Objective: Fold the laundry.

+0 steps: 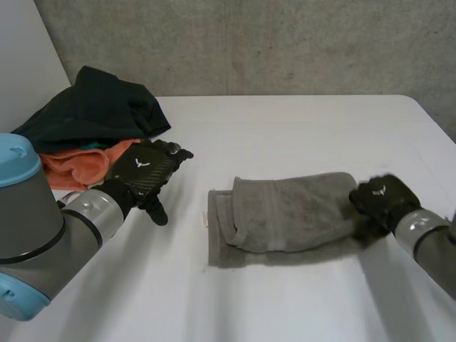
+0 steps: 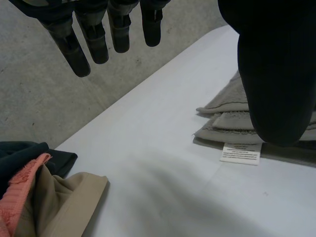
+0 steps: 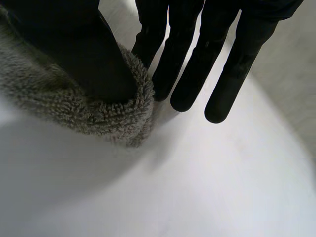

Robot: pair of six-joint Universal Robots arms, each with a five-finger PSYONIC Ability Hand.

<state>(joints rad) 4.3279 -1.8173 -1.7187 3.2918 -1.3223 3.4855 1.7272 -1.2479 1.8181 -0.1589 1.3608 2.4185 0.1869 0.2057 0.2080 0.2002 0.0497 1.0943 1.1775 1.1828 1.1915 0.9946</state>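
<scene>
Grey terry towel (image 1: 292,214): lies loosely doubled on the white desk (image 1: 299,128), just toward 3 o'clock from the middle. Its layers are uneven and a white care label (image 2: 240,153) pokes out at its 9 o'clock end.
Right robot hand (image 1: 383,198): at the towel's 3 o'clock end, with the thumb sunk into the rim and clamping it against straight fingers.
Left robot hand (image 1: 146,171): fingers apart and relaxed, holding nothing, hovering clear of the towel toward 9 o'clock.
Pile of dark, orange and beige clothes (image 1: 100,114): heaped at 10 o'clock, just beside the left robot hand.
Risk, thin pinch: only the rim is caught, so a quick pull may let the plush edge slip free.
Risk, one-sided pull: the 9 o'clock end is unpinned, so the whole towel could slide or the layers could skew rather than fold.
Risk, snag: a sweep of the left robot hand toward the pile could drag the orange cloth along.
</scene>
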